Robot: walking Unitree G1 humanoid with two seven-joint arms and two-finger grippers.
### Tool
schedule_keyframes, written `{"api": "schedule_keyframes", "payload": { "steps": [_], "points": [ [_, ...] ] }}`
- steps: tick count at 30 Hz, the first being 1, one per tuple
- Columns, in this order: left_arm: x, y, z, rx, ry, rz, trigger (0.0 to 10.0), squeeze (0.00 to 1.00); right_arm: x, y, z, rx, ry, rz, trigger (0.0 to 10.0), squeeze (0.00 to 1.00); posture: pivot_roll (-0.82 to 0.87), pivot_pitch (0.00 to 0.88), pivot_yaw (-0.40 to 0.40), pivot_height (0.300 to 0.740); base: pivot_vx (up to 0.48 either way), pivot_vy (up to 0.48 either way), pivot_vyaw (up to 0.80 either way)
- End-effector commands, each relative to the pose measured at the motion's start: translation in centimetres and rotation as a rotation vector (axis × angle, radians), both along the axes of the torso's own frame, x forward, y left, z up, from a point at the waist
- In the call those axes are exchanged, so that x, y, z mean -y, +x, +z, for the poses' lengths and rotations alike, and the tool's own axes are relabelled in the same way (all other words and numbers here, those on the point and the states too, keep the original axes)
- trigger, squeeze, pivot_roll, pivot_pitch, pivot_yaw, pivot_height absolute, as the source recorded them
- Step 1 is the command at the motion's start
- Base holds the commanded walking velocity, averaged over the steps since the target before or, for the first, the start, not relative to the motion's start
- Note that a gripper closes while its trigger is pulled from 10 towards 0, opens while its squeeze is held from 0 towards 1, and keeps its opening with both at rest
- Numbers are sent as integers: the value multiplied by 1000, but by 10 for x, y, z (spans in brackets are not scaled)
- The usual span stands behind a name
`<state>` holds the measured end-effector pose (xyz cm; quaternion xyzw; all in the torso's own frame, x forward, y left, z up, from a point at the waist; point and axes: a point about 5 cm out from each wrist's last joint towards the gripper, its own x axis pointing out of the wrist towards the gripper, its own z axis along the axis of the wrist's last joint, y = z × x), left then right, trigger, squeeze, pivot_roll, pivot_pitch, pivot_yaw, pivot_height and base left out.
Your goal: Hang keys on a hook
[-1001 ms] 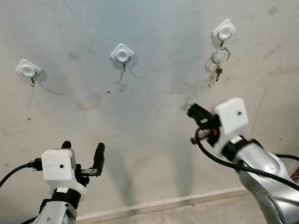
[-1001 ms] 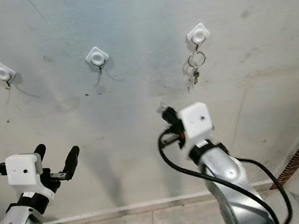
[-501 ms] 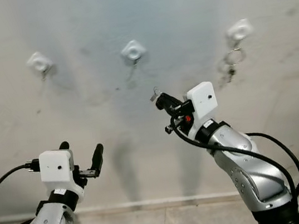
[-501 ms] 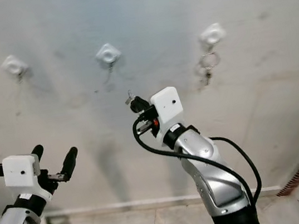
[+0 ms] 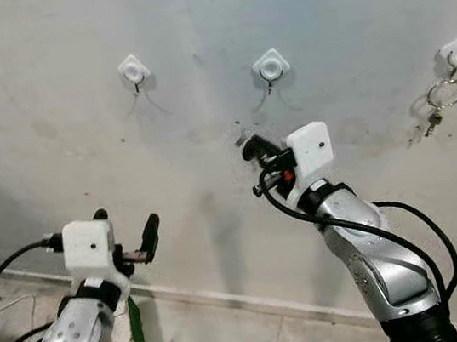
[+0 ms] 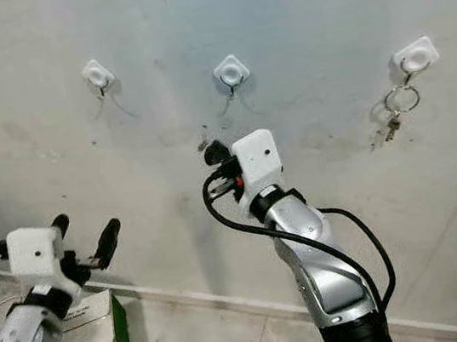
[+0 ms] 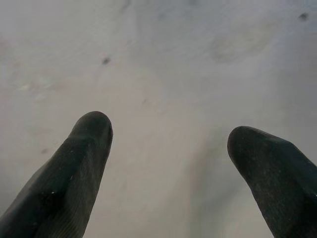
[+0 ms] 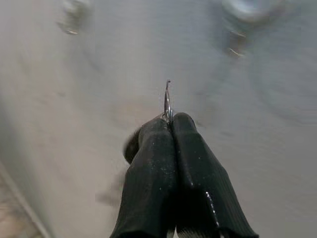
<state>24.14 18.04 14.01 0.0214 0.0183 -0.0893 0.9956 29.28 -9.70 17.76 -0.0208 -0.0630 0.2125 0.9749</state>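
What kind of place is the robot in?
Probably a bare spot by a wall in a home, maybe an entryway. Three white hooks are stuck on the grey wall, keys hang on one, and a baseboard meets the floor.

Head stereo pair looks forward, slightly tilted, at a scuffed pale grey plaster wall [image 5: 53,94] from a short way back. Both eyes share three white square wall hooks [image 5: 270,65], both arms, and the floor strip below; the right eye is offset sideways, so everything sits further left in it. Left wrist camera looks along two spread black fingers [image 7: 74,168] straight at bare wall, very near. Right wrist camera looks along two pressed-together black fingers [image 8: 158,168] toward blurred hooks on the same wall.
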Motion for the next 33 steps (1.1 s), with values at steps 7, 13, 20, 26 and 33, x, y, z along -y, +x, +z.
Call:
{"api": "schedule_keyframes", "payload": {
  "steps": [7, 13, 20, 26, 33],
  "points": [
    [8, 9, -1, 9, 8, -46, 10000, 0, 29, -11, -14, -37, -14, -125, 10000, 0, 91, 0, 69, 740, 0, 0, 0],
    [19, 10, 3, 41, -4, -106, 10000, 0, 20, -11, -9, -19, 3, -108, 10000, 0, 81, 0, 74, 740, 0, 0, 0],
    [23, 1, 2, 40, 12, -125, 10000, 0, 23, -20, -11, -30, 28, -133, 10000, 0, 77, 0, 79, 740, 0, 0, 0],
    [26, 6, 3, 57, 38, -146, 10000, 0, 5, -14, -2, -8, 65, -68, 10000, 0, 77, 0, 81, 740, 0, 0, 0],
    [26, 6, 4, 57, 37, -141, 10000, 0, -16, 8, 20, 59, 90, 11, 10000, 0, 95, 0, 83, 740, 0, 0, 0]
  ]
}}
